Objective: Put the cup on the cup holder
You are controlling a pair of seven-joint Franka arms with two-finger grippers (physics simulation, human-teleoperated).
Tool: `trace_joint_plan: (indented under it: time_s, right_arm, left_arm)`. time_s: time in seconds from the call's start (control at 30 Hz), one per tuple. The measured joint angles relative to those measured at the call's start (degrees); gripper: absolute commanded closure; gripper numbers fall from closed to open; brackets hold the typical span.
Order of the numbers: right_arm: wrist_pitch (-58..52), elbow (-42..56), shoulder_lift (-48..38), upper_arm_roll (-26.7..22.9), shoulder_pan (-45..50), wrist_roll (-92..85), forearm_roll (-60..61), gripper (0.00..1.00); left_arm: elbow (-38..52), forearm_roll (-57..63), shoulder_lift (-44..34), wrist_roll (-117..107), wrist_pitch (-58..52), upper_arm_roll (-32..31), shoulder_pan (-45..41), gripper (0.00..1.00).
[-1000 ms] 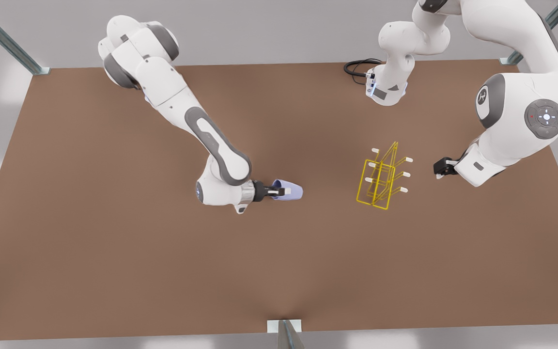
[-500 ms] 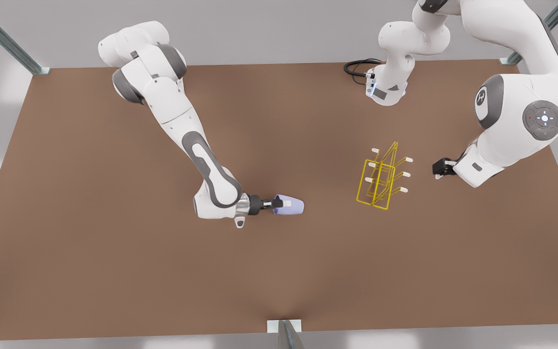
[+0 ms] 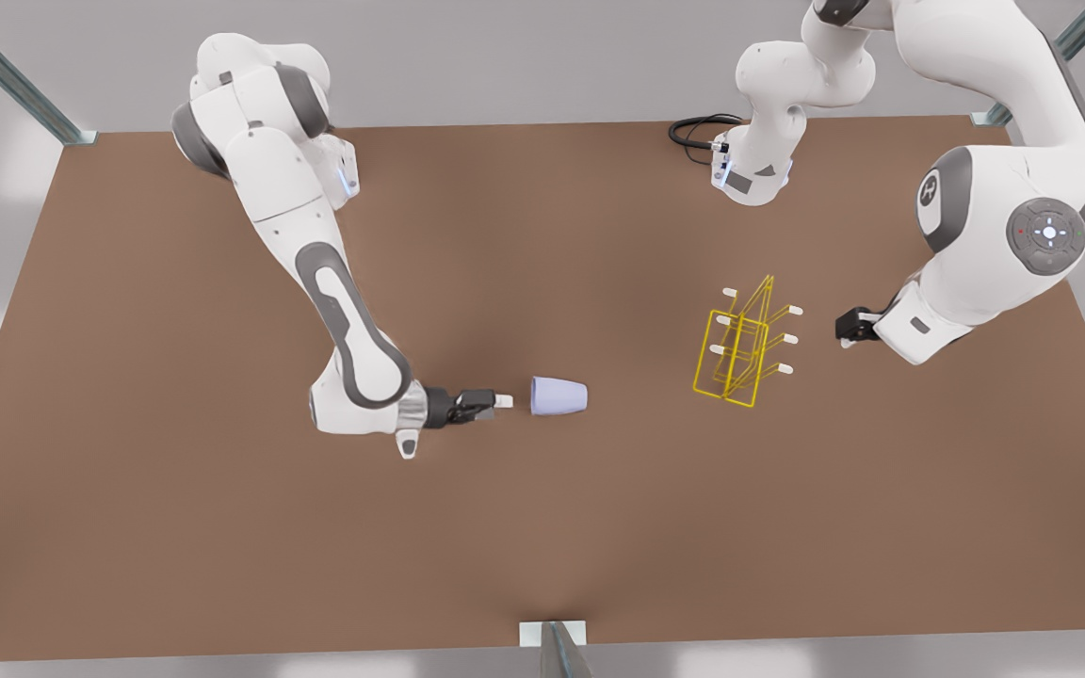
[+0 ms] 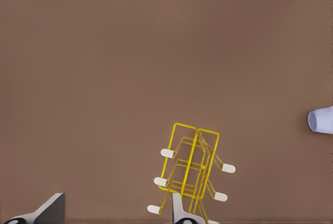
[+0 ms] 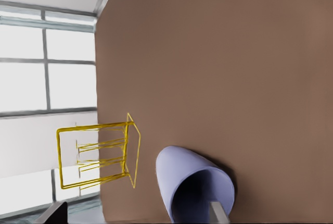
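At centre frame of the front view, cup (image 3: 558,395) lies on its side on table (image 3: 222,527), mouth toward right gripper (image 3: 491,402), fingers spread, apart. Left gripper (image 3: 849,331), spread, waits beside cup holder (image 3: 740,344).

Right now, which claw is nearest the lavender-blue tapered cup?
The right claw, just off the lying cup's rim; the left claw waits beside the yellow wire rack.

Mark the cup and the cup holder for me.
cup (image 3: 559,395), front view, on its side wall.
cup holder (image 3: 736,344), front view, on the yellow wire frame's middle.
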Motion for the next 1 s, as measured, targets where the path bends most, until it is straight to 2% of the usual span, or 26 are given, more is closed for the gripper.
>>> trace_joint_plan:
  time_s: [0.07, 0.1, 0.17, 0.2, 0.27, 0.37, 0.5, 0.6, 0.83, 1.0]
  right_arm:
    - [-3.0, -1.0, -7.0, -1.8, -4.8, 0.3, -12.0, 0.0]
    - [-5.4, -1.2, -10.1, -5.3, -6.0, 0.5, -18.6, 0.0]
    - [-10.6, -1.5, -19.2, -8.6, -10.5, 2.0, -35.7, 0.0]
    - [-12.8, -1.3, -22.4, -7.8, -13.0, 3.5, -44.4, 0.0]
    - [-17.1, 1.2, -26.7, -2.2, -19.4, 6.7, -58.5, 0.0]
    - [-23.3, 6.4, -28.2, -1.9, -19.3, 11.0, -69.9, 0.0]
    - [-28.7, 13.1, -26.9, -3.8, -18.6, 15.6, -75.3, 0.0]
    - [-30.5, 15.5, -26.1, -4.4, -21.0, 18.4, -74.2, 0.0]
    - [-32.1, 16.3, -24.5, -4.0, -20.3, 23.5, -75.4, 0.0]
    - [-29.5, 17.8, -24.1, -4.1, -20.4, 26.1, -75.6, 0.0]
  left_arm:
    - [0.1, -0.1, -0.1, -0.3, -0.4, 0.0, -2.4, 0.0]
    - [0.3, -0.3, 0.4, -0.4, -0.5, -0.1, -4.5, 0.0]
    - [3.7, -0.3, 4.5, 0.4, -0.6, -4.4, -7.4, 0.0]
    - [6.4, -0.3, 7.5, 1.2, -0.6, -6.8, -8.6, 0.0]
    - [10.5, -0.4, 13.8, 3.4, 0.4, -11.5, -9.6, 0.0]
    - [11.9, -0.6, 20.7, 9.1, 4.7, -15.1, -12.0, 0.0]
    - [11.6, -2.2, 26.2, 19.7, 12.5, -16.7, -13.3, 0.0]
    - [11.5, -2.6, 29.2, 26.4, 17.0, -17.1, -16.0, 0.0]
    - [11.4, -2.8, 32.6, 40.8, 23.9, -17.1, -19.7, 0.0]
    - [10.8, -1.5, 33.6, 48.6, 25.6, -16.8, -20.9, 0.0]
